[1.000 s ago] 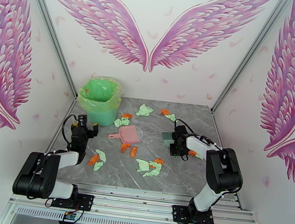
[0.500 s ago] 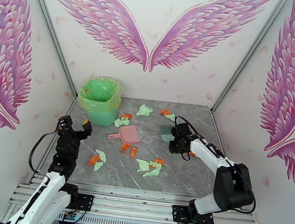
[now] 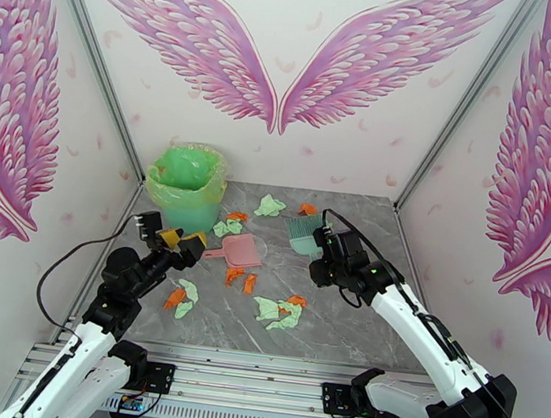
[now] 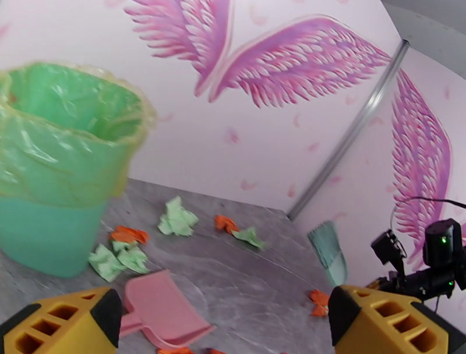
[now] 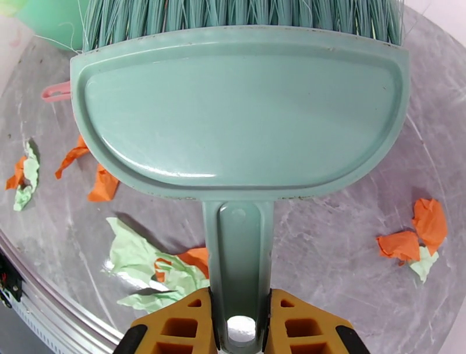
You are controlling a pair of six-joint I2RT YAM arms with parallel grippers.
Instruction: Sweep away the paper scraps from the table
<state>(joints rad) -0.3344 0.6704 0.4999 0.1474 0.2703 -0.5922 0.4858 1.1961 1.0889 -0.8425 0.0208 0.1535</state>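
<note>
robot lab booth: wing-printed walls (image 3: 283, 72), metal frame (image 3: 92, 58), bolted arms (image 3: 421, 326)

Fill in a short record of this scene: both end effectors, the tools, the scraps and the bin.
Left end effector: open, empty, near pink plastic dustpan
Right end effector: shut on handle of teal plastic hand brush
Paper scraps: crumpled pale green and orange bits, scattered on grey marble-patterned table
Bin: green lined plastic bin, far left corner of table

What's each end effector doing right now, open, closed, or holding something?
Left end effector: open, holding nothing.
Right end effector: closed on the handle of the green brush.
</note>
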